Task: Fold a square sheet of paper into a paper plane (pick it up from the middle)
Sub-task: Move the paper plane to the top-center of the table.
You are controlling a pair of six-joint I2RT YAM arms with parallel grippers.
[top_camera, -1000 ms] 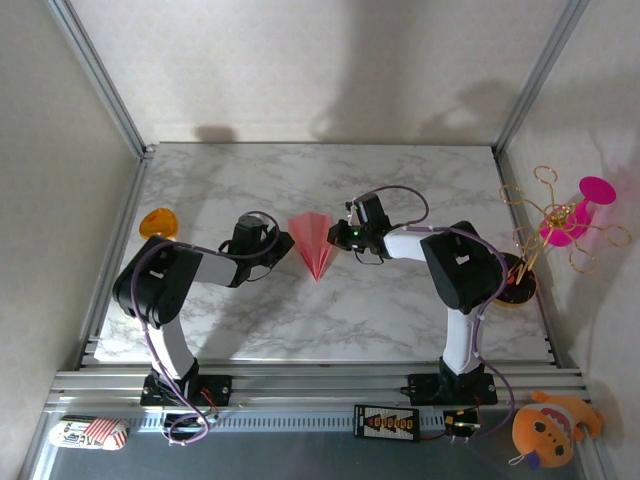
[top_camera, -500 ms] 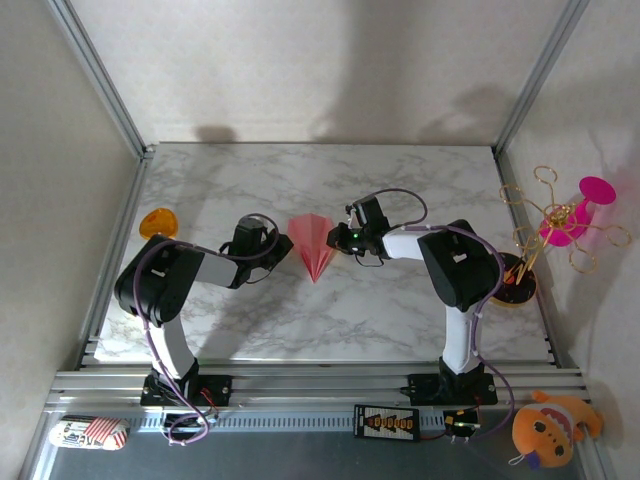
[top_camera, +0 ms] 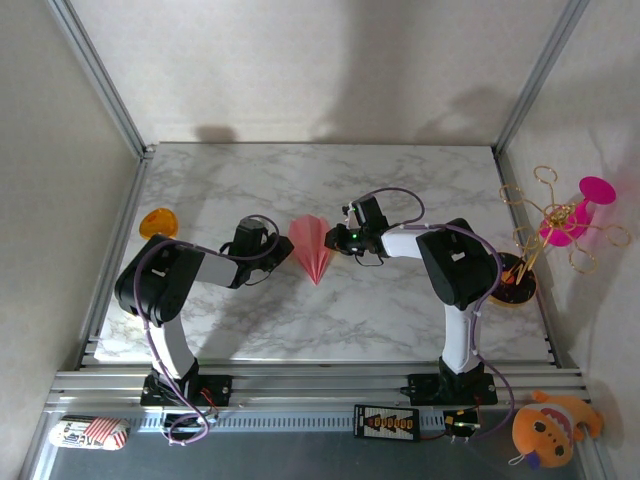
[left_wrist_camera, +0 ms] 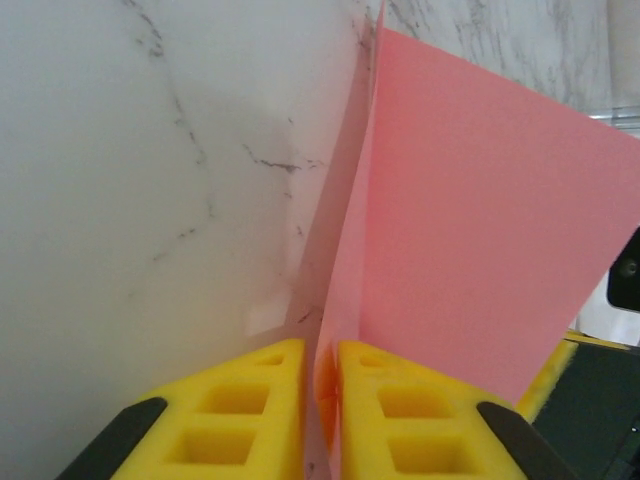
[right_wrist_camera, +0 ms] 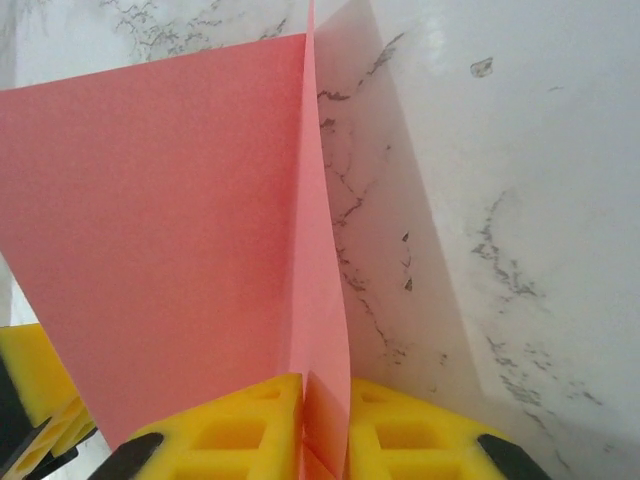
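Two grippers on paper (top_camera: 311, 247): left gripper (left_wrist_camera: 320, 400) and right gripper (right_wrist_camera: 325, 420) each slightly open around a flap; even, symmetric tension judged best.

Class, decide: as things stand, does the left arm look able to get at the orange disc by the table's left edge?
Probably yes: bare marble lies between the left gripper and the orange disc, though that gripper has its fingers slightly open around the folded pink paper.
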